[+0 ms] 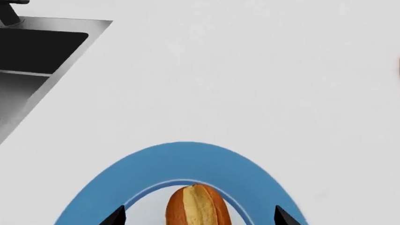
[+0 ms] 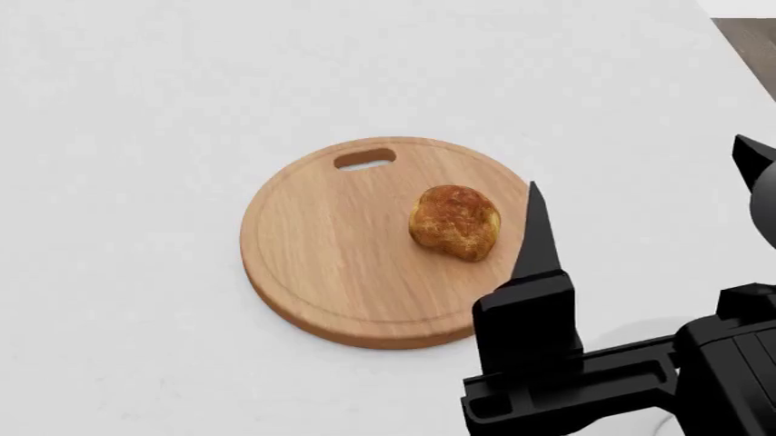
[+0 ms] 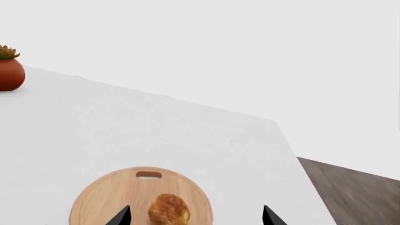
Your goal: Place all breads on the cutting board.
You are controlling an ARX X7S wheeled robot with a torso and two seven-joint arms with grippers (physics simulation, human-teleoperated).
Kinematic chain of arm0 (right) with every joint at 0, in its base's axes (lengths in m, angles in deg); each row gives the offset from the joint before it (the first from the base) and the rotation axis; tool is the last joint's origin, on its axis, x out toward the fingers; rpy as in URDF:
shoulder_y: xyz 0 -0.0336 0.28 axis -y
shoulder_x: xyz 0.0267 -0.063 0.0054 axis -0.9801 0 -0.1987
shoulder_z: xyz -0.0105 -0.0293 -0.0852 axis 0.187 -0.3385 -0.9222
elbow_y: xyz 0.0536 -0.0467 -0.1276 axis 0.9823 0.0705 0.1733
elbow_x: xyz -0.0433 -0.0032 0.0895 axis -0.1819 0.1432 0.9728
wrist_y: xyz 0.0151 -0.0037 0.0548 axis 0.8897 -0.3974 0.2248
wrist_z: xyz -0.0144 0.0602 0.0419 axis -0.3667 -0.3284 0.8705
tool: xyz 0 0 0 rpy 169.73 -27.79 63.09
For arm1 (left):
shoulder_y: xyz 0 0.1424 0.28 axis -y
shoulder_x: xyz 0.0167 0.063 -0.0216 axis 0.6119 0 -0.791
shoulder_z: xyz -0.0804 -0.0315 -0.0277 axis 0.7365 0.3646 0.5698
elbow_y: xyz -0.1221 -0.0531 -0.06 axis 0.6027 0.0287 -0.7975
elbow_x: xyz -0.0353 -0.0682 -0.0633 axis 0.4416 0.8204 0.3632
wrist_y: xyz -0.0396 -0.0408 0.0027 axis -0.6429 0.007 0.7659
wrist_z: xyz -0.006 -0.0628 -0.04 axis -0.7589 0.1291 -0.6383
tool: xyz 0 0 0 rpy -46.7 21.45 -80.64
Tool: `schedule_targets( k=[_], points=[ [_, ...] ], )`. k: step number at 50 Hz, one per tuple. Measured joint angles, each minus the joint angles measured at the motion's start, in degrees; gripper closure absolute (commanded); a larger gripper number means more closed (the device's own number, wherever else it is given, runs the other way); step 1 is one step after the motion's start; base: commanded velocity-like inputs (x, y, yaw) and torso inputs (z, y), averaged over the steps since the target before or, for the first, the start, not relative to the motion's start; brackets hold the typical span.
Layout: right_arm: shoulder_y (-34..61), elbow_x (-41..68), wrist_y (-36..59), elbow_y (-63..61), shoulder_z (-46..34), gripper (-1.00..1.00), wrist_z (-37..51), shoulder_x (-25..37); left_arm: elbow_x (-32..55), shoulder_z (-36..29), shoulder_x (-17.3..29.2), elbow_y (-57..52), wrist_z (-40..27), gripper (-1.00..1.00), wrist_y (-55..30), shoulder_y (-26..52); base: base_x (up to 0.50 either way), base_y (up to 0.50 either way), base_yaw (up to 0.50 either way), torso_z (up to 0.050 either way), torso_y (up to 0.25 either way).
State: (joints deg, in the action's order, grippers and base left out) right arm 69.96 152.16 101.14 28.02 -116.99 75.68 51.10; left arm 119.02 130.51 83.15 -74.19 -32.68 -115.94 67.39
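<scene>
A plain white countertop point(image 2: 145, 136) carries everything. Directly on it lie the round light-wood cutting board point(image 2: 327, 263), its handle slot on the far side in the head view, a blue-rimmed plate point(image 1: 187, 161), and 1 terracotta pot point(image 3: 11, 74) with a small succulent near a far edge. A steel sink point(image 1: 37, 61) is set into the counter, well apart from the plate

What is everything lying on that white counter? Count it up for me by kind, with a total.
Bread rolls: 2, the lumpy round roll on the cutting board and the split oval roll on the blue-rimmed plate.
Cutting board: 1
Blue-rimmed plate: 1
Potted succulent: 1
Total: 5, not counting the built-in sink.
</scene>
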Motion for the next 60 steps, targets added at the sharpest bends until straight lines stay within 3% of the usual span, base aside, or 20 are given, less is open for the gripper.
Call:
schedule_targets(
  k=[21,36,47,48,60],
  points=[
    [-1.3,0.0,-0.7,-0.7,0.8,-1.00,-0.7,1.1,-11.5,0.7,-5.4,-2.2,9.3,-1.00,1.7,-6.3,0.00,0.00,0.00,0.000,0.000],
    [-1.6,0.1,-0.8,-0.7,1.3,-1.00,-1.0,1.5,-14.4,4.2,-6.8,-3.8,12.7,-1.00,2.6,-12.0,0.00,0.00,0.00,0.000,0.000],
    [-2.0,0.2,-1.0,-0.9,1.7,-1.00,-1.3,2.0,-16.0,2.6,-6.8,-4.1,14.1,-1.00,4.4,-12.6,0.00,0.00,0.00,0.000,0.000],
    [-2.0,0.2,-1.0,-1.0,1.7,-1.00,-1.3,2.0,-16.2,2.3,-6.8,-4.1,14.2,1.00,4.6,-12.5,0.00,0.00,0.00,0.000,0.000],
    [-2.4,-0.2,-1.0,-1.0,1.7,-1.00,-1.1,1.6,-16.4,-0.9,-5.6,-4.3,13.8,1.00,6.7,-10.9,0.00,0.00,0.00,0.000,0.000]
  ],
)
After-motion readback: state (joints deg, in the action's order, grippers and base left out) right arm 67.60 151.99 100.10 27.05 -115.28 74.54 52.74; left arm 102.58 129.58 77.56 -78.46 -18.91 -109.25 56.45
